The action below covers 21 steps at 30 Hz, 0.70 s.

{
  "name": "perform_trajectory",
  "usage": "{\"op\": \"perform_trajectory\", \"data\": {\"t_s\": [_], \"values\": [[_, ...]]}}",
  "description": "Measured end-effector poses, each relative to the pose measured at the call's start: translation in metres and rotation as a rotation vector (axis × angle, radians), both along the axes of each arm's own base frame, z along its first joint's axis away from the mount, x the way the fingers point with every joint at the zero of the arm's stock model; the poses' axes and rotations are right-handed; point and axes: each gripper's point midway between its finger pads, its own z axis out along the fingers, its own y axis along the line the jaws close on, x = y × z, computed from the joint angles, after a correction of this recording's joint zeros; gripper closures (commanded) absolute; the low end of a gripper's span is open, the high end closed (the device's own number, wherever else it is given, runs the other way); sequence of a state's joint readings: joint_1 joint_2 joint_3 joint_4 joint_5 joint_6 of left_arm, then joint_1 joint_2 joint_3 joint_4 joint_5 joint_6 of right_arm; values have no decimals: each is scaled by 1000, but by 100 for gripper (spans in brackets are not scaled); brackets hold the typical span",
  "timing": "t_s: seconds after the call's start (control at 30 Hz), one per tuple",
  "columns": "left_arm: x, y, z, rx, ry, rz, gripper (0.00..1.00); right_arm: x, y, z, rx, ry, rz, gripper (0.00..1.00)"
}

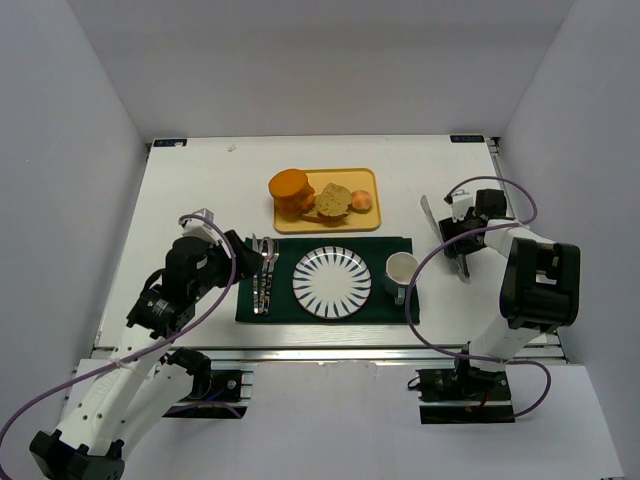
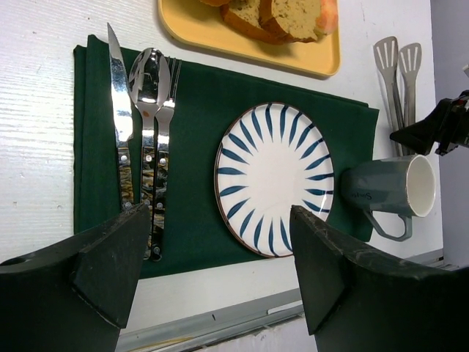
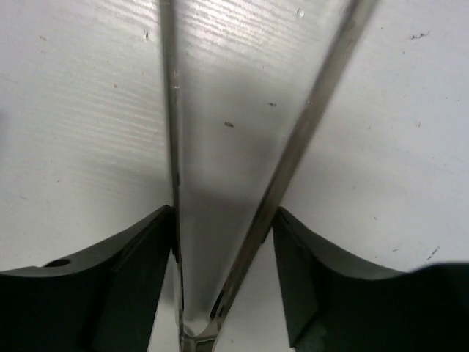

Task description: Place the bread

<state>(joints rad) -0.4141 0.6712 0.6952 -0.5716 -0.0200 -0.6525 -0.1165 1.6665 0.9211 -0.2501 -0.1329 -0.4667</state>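
Note:
The bread [image 1: 291, 187] is a golden-orange toast stack at the left end of a yellow tray [image 1: 345, 222]; only its edge [image 2: 214, 2] shows in the left wrist view. A greyish-brown slice [image 1: 332, 200] leans beside it. The striped plate [image 1: 332, 283] lies bare on a dark green mat [image 1: 385, 247]. My left gripper [image 1: 256, 258] hangs open and empty over the mat's left edge, the plate just beyond it. My right gripper [image 1: 452, 238] is closing on metal tongs [image 3: 293, 147] near their hinge [image 3: 223, 216], low over the table.
A knife, spoon and fork [image 1: 262, 275] lie on the mat's left side. A grey mug [image 1: 400, 270] stands right of the plate. A small round food item [image 1: 362, 201] sits at the tray's right end. White walls enclose the table.

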Motion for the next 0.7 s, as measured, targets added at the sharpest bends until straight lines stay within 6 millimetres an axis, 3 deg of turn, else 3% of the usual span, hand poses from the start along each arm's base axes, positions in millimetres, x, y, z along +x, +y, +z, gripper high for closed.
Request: {"op": "perform_trajectory", "data": {"t_s": [0.2, 0.3, 0.43, 0.5, 0.7], "values": [[0, 1, 1, -12, -1, 16, 14, 5, 4, -1, 25, -11, 12, 77], [1, 2, 1, -12, -1, 21, 14, 6, 7, 1, 49, -6, 21, 83], [1, 2, 0, -7, 2, 24, 14, 4, 15, 12, 100, -4, 44, 84], [2, 2, -1, -6, 5, 24, 14, 6, 23, 31, 125, -35, 65, 80], [7, -1, -4, -2, 15, 21, 14, 37, 72, 130, 164, -243, 220, 61]]}}
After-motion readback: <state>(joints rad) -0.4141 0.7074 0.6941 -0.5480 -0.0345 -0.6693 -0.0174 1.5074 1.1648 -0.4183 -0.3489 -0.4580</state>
